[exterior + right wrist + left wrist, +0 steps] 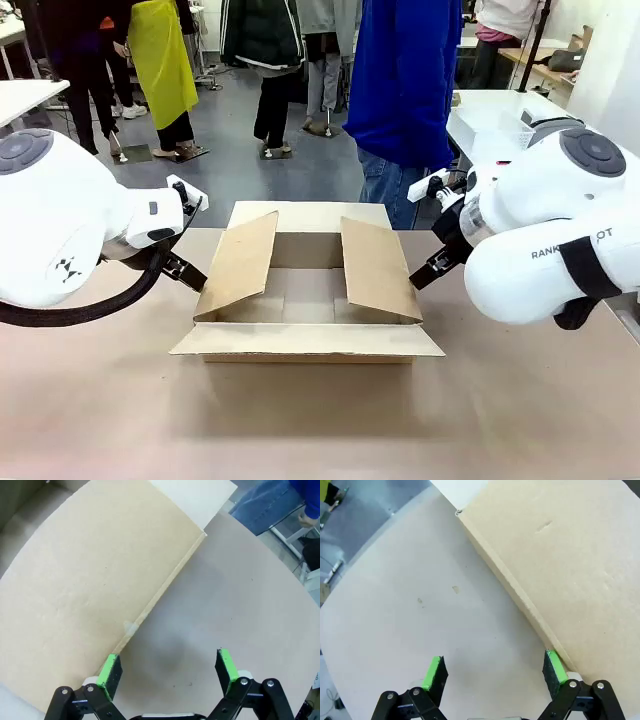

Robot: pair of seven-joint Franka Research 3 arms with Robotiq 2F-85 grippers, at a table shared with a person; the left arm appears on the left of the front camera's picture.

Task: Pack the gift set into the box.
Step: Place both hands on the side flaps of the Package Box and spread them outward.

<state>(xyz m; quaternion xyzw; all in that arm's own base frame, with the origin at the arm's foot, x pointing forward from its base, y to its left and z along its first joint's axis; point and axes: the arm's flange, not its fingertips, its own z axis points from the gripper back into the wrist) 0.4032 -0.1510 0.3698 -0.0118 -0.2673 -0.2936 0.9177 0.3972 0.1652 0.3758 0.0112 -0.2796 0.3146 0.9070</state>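
The box (310,300), a wide brown cardboard carton, stands mid-table with its two side flaps slanting up and its front and back flaps folded outward. My left gripper (186,270) sits low at the box's left side, open. In the left wrist view it (494,671) spans bare table, one green pad (554,667) close to the flap's edge (570,570). My right gripper (430,270) is open at the box's right side. In the right wrist view it (168,667) hovers over the table beside the right flap (85,590). The gift set is out of view.
A person in a blue top (405,80) and jeans stands at the far side of the table (320,420). A white table with a container (495,120) is at the back right. Other people stand farther off on the grey floor.
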